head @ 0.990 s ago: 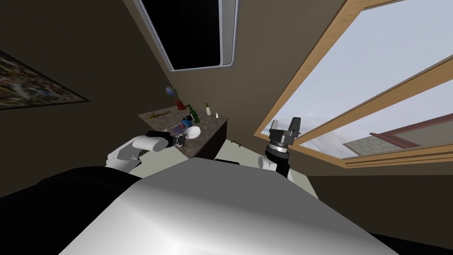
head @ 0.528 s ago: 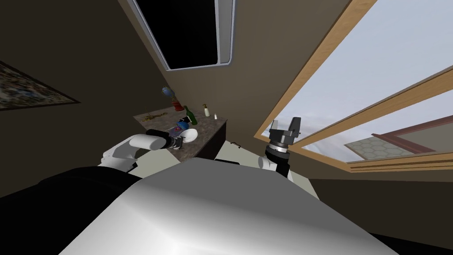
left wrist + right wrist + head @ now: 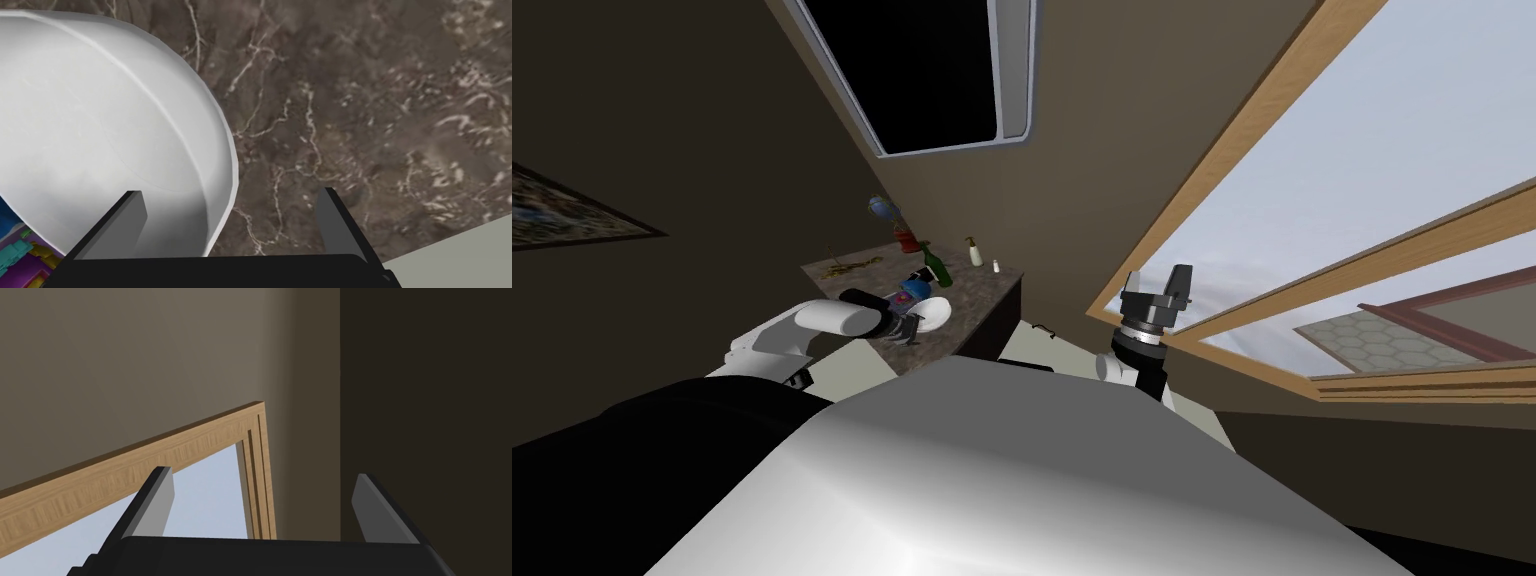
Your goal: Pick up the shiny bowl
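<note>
Head's swung slightly; left gripper [image 3: 230, 191] straddles the white bowl [image 3: 100, 125] wall, jaws wide, empty
Pinch squarely before lifting off the counter [image 3: 375, 100]; right gripper [image 3: 261, 472] open, idle

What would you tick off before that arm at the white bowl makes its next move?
1. The left gripper open: ok, its fingers stand apart.
2. Rim of the bowl between them: ok, one finger is inside and one outside, over the marbled counter.
3. Fingers pressing the rim: not ok, not yet shut.
4. The colourful item at the bowl's edge clear of the grip: cannot tell.
5. The right gripper out of the way: ok, open, held up away from the counter.
</note>
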You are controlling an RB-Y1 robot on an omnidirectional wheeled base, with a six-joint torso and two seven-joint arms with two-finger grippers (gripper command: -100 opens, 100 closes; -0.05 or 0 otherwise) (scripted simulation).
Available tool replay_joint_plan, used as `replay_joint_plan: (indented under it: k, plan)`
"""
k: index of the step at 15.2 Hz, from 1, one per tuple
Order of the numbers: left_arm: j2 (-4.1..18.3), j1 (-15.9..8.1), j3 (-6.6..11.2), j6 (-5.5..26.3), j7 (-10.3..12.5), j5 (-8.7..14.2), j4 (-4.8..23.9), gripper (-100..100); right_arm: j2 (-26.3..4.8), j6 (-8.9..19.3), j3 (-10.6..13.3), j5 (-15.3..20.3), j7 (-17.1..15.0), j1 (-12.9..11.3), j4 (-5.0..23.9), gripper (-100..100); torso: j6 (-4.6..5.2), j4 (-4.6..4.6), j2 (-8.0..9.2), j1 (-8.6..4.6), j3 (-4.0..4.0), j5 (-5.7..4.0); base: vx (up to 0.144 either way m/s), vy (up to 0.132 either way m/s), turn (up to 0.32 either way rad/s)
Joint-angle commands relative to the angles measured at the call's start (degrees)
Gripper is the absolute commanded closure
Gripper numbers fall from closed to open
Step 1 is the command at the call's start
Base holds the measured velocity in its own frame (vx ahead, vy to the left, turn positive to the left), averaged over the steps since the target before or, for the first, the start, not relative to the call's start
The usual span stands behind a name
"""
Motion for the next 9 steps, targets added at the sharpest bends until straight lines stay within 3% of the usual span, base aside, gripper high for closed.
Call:
replay_joint_plan:
  k: [1, 3, 4, 8, 9]
  plan:
    - [0.7, 0.3, -0.05, 2.3, 0.8, 0.8, 0.3, -100, 0.0, 0.0, 0.0, 0.0, 0.0, 0.0, 0.0, 0, 0.0, 0.0, 0.0, 0.0, 0.0, 0.0, 0.112, -0.01, -0.003]
    - [0.6, 0.2, 0.01, 2.0, 0.7, 0.8, 0.2, -100, 0.0, 0.0, 0.0, 0.0, 0.0, 0.0, 0.0, 0, 0.0, -0.01, -0.01, 0.02, -0.01, 0.01, 0.079, -0.004, -0.001]
    - [-0.1, -0.3, -0.92, 1.0, 0.0, -0.1, 1.8, -100, 0.0, 0.0, 0.0, 0.0, 0.0, 0.0, 0.0, 0, 0.0, 0.01, 0.09, 0.03, 0.04, 0.01, 0.013, -0.004, -0.036]
    - [-1.4, -1.0, -2.25, -1.0, -1.2, -1.6, 4.3, -100, 0.0, 0.0, 0.0, 0.0, 0.0, 0.0, 0.0, 0, 0.0, 0.1, 0.49, 0.04, 0.28, 0.02, -0.021, -0.004, -0.047]
    - [-0.9, -0.8, -1.75, -0.1, -0.5, -1.0, 3.3, -100, 0.0, 0.0, 0.0, 0.0, 0.0, 0.0, 0.0, 0, -0.01, 0.11, 0.53, 0.05, 0.3, 0.02, -0.016, 0.0, -0.015]
